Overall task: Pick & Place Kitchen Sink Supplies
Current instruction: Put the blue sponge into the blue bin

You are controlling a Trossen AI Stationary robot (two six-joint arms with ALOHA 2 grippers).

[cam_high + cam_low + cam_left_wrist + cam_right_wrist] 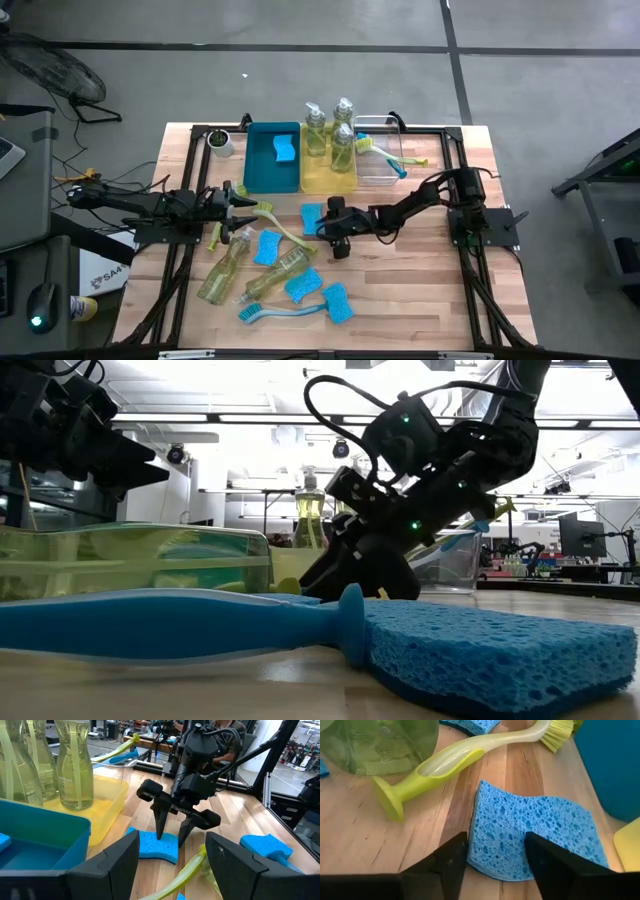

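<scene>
The middle of the table (400, 290) is crowded — two lying soap bottles (250, 268), a yellow-green brush (283, 228), a blue brush (280, 311) and scattered sponges (337, 302) leave only narrow gaps of bare wood. The sponge (530, 832) beside the blue bin (272, 158) is straddled by the right gripper (327, 219), its approach hemmed by the yellow-green brush handle (432, 772) on one side and the bin on the other. Open wood is offered toward the right half of the table — nothing is seen lying there.

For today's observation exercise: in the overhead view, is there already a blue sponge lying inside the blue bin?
Yes: a blue sponge lies inside the blue bin at the table's far side.
</scene>
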